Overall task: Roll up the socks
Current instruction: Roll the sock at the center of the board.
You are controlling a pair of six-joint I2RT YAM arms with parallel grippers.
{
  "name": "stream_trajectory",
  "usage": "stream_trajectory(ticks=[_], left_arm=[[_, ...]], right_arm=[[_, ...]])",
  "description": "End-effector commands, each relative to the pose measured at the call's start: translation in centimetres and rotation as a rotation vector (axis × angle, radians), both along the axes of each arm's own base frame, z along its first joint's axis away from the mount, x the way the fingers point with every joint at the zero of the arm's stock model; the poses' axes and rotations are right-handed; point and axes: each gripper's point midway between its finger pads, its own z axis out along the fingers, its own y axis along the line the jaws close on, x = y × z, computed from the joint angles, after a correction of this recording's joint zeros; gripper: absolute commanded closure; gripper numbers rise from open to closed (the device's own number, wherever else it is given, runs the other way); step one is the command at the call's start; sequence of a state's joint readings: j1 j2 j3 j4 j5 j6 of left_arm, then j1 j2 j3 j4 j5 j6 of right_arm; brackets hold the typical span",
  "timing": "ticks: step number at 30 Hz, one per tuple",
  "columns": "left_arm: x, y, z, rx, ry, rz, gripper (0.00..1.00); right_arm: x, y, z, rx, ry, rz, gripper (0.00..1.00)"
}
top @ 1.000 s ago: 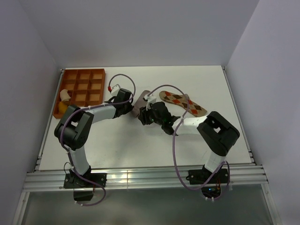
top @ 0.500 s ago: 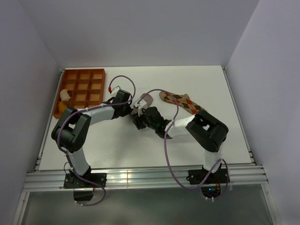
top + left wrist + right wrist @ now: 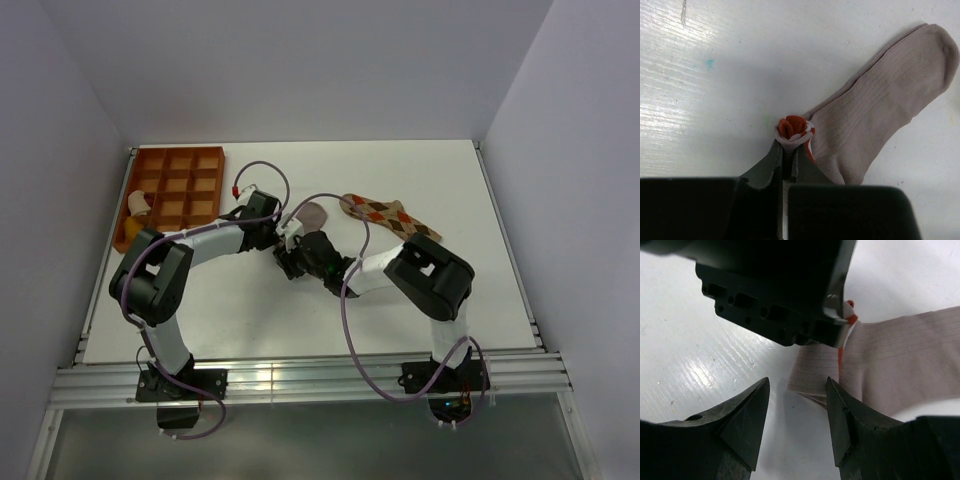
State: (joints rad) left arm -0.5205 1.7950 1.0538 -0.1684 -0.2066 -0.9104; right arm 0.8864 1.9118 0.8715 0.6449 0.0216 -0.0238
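The grey-brown sock [image 3: 880,100] lies flat on the white table, toe pointing away. Its red-and-white striped cuff [image 3: 792,129] is bunched up, and my left gripper [image 3: 788,146] is shut on it. From above, this sock's toe [image 3: 313,213] shows just right of the left gripper [image 3: 283,232]. My right gripper [image 3: 797,390] stands open close beside it, jaws either side of a folded edge of the same sock [image 3: 815,377] without touching it; the left gripper's black body [image 3: 775,285] fills the top of that view. The argyle sock [image 3: 385,215] lies flat further right.
An orange compartment tray [image 3: 175,190] sits at the back left of the table, with a white and yellow item [image 3: 137,212] by its left edge. Both arms' cables loop over the middle of the table. Grey walls close in the sides.
The right arm has swung left, away from the argyle sock, and come up against the left gripper. Its jaws have opened a little wider. The left gripper has kept its hold.
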Motion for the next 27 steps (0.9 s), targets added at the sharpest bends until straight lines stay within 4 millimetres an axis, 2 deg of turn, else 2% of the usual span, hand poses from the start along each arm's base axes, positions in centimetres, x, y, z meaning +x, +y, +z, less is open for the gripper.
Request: stream_trajectory(ticks=[1,6,9,18,19,22,27], left_arm=[[-0.8,-0.5,1.0,-0.01,0.018,-0.039,1.0],[-0.9,-1.0,0.9,-0.026,0.028,-0.058,1.0],[-1.0,-1.2,0.9,-0.037,0.036,-0.068,1.0],[-1.2,-1.6,1.4,-0.063,0.04,-0.08,1.0],[-1.3,-1.7,1.4,-0.067,0.044,-0.082,1.0],[-1.3,-2.0,1.5,-0.091,0.039,-0.071,1.0],[-1.2,-1.5,1.6,-0.135,0.027,-0.026,0.91]], right_arm=[[1.0,1.4,1.4,0.021,-0.064,-0.004,0.43],[1.6,1.5,0.0,-0.007,-0.055,-0.048,0.44],[2.0,1.4,0.1,-0.009,-0.063,-0.068,0.48],[1.5,1.0,-1.8,-0.066,0.006,-0.095,0.74],[1.3,1.1,-1.8,-0.055,0.028,-0.105,0.83],[0.9,1.1,-2.2,-0.056,0.067,-0.109,1.0],[-0.3,1.2,-2.4,0.001,0.194,-0.086,1.0]])
